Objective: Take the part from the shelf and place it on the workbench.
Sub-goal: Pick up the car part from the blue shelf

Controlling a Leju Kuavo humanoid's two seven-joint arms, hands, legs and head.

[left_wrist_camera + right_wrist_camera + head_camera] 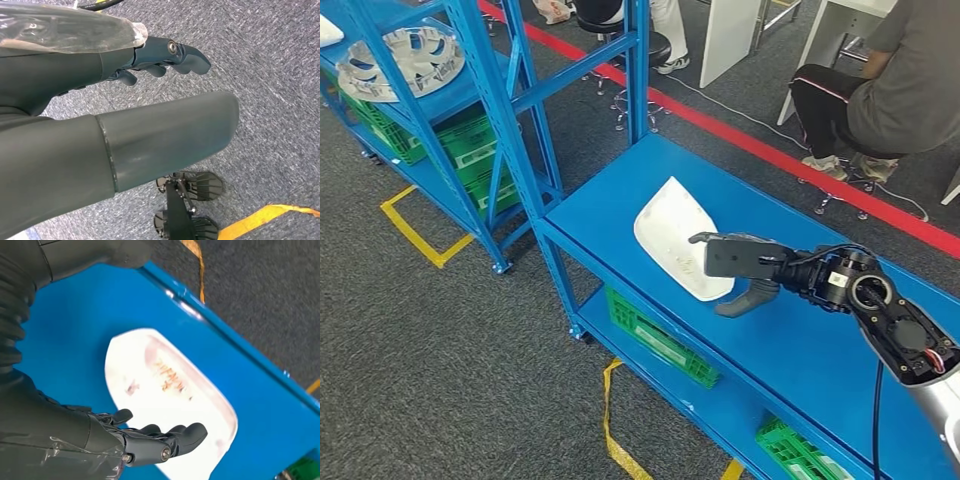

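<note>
One white part (675,236) lies flat on the blue shelf (788,340), near its front-left corner, with the right hand (733,262) hovering at its right edge. Seen from the head, the dark palm covers a sliver of that edge, so whether the fingers (166,440) brush the shell is hard to settle; from the right wrist they lie stretched out and loosely apart over the part's rim, grasping nothing. The wrist picture cuts off the part's lower end. Faint reddish scrawl marks its surface, too blurred to read.

The part is a rounded, shield-like shell. Its long axis runs diagonally across the shelf, from the far-left end down toward the near right, where the hand is; the far end looks narrower and more pointed, the near end broader.

Down at the robot's side, the left hand (158,57) hangs over grey carpet, its fingers gently curled and apart, holding nothing.

Beneath this shelf, green crates (661,338) sit on a lower shelf. To the left stands a blue shelf rack (482,95) carrying a silvery wheel cover (403,62) and more green crates. Grey carpet (418,370) covers the floor, crossed by yellow tape (414,235) and a red line (773,155). Beyond the shelf a person (882,95) sits, cropped by the frame's top edge.
</note>
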